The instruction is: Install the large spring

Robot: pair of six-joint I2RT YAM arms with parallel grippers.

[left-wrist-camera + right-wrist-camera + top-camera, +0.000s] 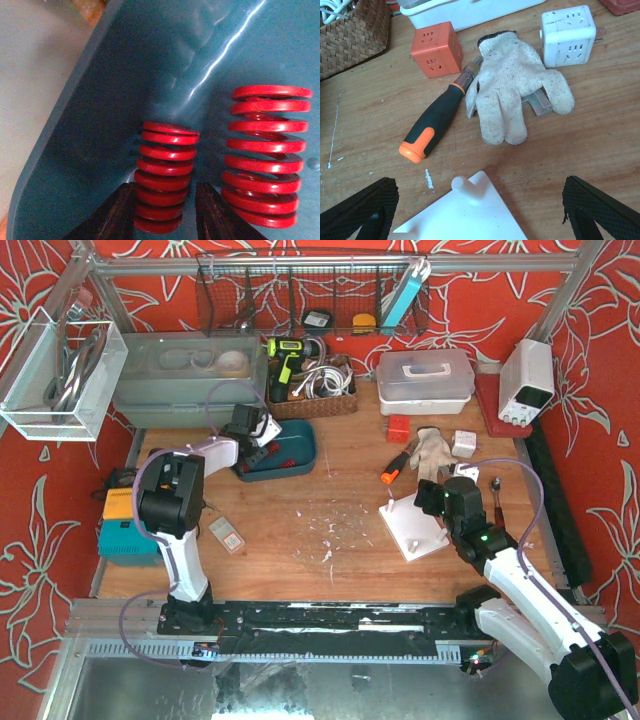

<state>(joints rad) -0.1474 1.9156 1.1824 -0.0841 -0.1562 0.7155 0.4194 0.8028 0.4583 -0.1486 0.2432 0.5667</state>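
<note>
In the left wrist view two red coil springs lie on their sides in a teal tray (90, 125). The large spring (265, 155) is on the right and the smaller spring (164, 180) is in the middle. My left gripper (164, 202) is open and straddles the lower coils of the smaller spring, with one dark finger (117, 212) at each side. The large spring is just outside the right finger. My right gripper (480, 200) is wide open and empty over a white base plate (470, 222) with an upright white peg (462, 184).
Beyond the plate lie an orange-and-black screwdriver (437, 122), a work glove (512, 90), an orange socket cube (435, 50) and a white socket cube (568, 35). A wicker basket (315, 390), a white box (425, 380) and a power supply (527, 380) line the back.
</note>
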